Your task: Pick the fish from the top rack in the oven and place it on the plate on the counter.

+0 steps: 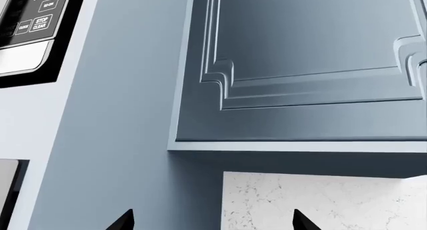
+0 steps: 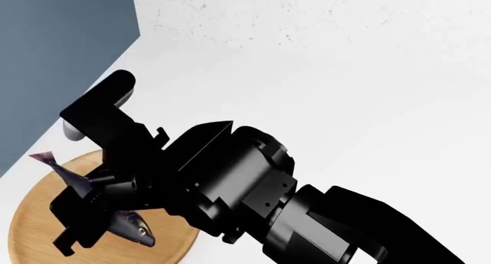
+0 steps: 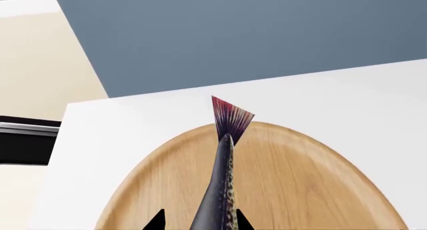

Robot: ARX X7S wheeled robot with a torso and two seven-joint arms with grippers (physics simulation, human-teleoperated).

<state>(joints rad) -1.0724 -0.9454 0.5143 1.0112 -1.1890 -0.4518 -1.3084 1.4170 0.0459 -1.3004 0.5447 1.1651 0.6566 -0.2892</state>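
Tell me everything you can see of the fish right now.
The fish is small and slender, dark purplish-blue with a yellowish speckled side, a pointed head and a pinkish-red forked tail. It is over the plate, its tail reaching past the rim over the counter. The right gripper straddles its mid-body, one fingertip on either side. The frames do not settle whether it rests on the wood or is held just above it. Its middle is hidden by the gripper in the head view.
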